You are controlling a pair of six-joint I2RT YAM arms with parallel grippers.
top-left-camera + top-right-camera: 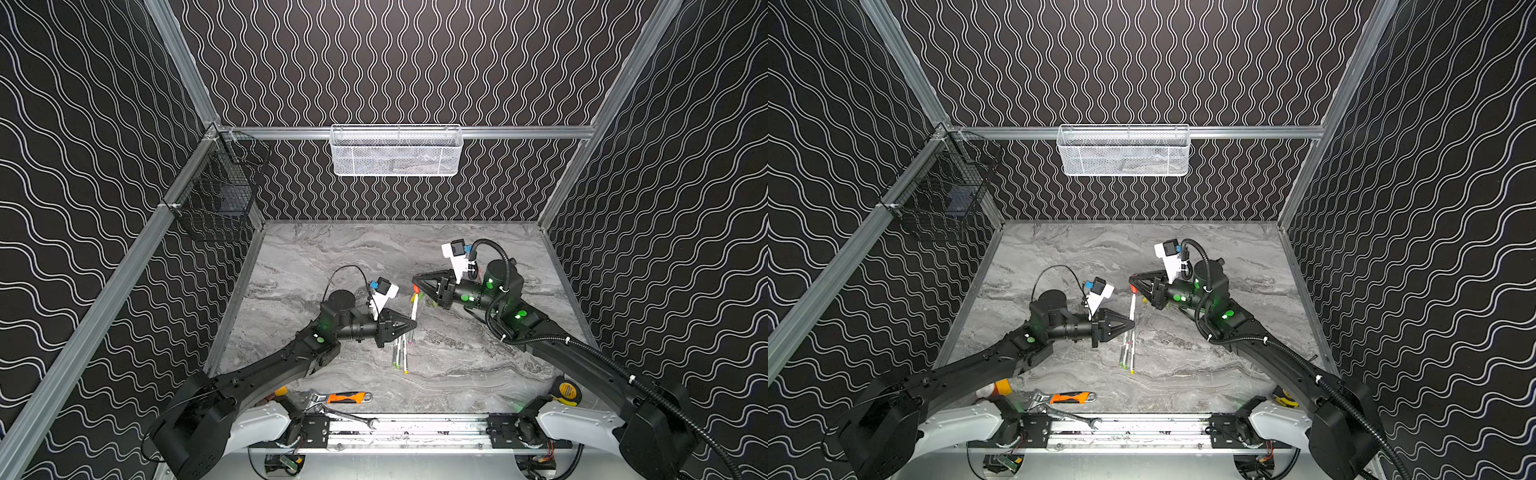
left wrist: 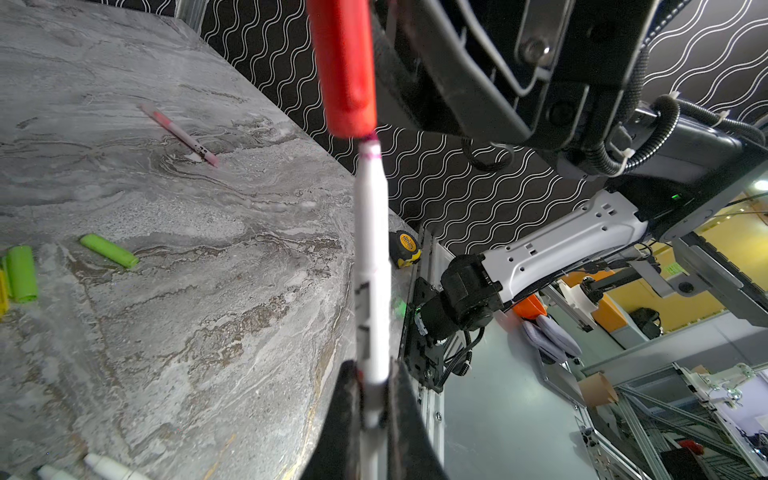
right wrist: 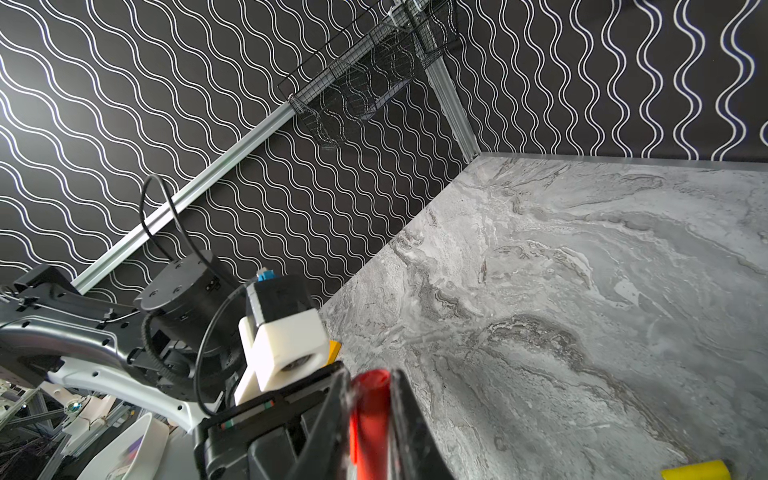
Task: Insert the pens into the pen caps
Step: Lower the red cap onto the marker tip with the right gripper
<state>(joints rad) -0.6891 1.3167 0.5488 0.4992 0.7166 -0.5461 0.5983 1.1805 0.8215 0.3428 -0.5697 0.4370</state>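
My left gripper (image 1: 412,323) (image 2: 374,399) is shut on a white pen (image 1: 414,309) (image 2: 372,257) and holds it off the table. My right gripper (image 1: 415,283) (image 3: 370,390) holds the red pen cap (image 2: 345,70) (image 3: 368,419). The pen's pink tip meets that cap's open mouth. Two lime green pen caps (image 2: 109,250) (image 2: 20,273) and a yellow one (image 3: 696,471) lie on the marble under the right gripper. Other pens (image 1: 400,353) (image 1: 1127,353) lie bunched below my left gripper. In the left wrist view a pink-ended pen (image 2: 178,135) lies apart.
An orange-handled wrench (image 1: 347,397) and a steel spanner (image 1: 351,417) lie at the table's front edge, with a yellow tape measure (image 1: 567,390) at the front right. A white mesh basket (image 1: 395,151) hangs on the back wall and a black wire basket (image 1: 216,195) on the left wall.
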